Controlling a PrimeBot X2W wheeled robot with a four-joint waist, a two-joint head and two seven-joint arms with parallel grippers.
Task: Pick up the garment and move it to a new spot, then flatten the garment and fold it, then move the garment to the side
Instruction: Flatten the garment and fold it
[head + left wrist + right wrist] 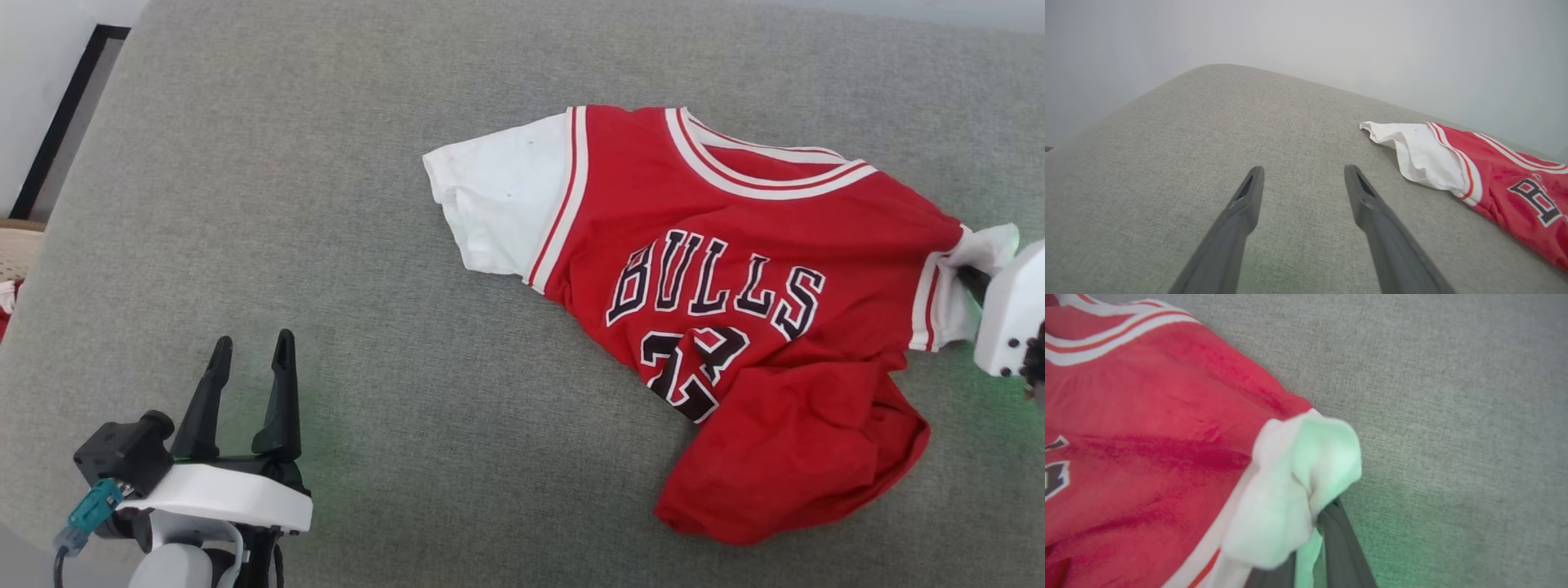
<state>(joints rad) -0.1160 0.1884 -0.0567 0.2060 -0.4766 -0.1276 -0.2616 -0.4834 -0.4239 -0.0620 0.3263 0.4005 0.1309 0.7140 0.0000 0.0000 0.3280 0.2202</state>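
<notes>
**Partner:** Where is the jersey point(735, 269), and who has it?

**Me:** It lies face up on the grey cushion point(326, 245), between 1 and 4 o'clock in my head view, with the lettering readable. My right jaws are closed on the white sleeve end point(1298, 477) at 3 o'clock, and the cloth is bunched around the fingers.

**Partner:** And your left side?

**Me:** My left jaws are spread wide and hold nothing, down at 7 o'clock over bare cushion. From them the jersey lies toward 2 o'clock, well apart. Its free white sleeve point(1412, 155) is the part nearest them.

**Partner:** Which way does it run?

**Me:** The long axis goes sleeve to sleeve, roughly 9 to 3 o'clock. The collar points toward 12 and the hem point(784, 482) is doubled over at 5.

**Partner:** So what does the next move turn on?

**Me:** I take this as the start of letting it go. My right arm is the near one and has only one end. If I lift from there, the body would likely trail toward 9 o'clock. To spread it flat, my left would need to reach toward 2 o'clock for the free sleeve.
</notes>
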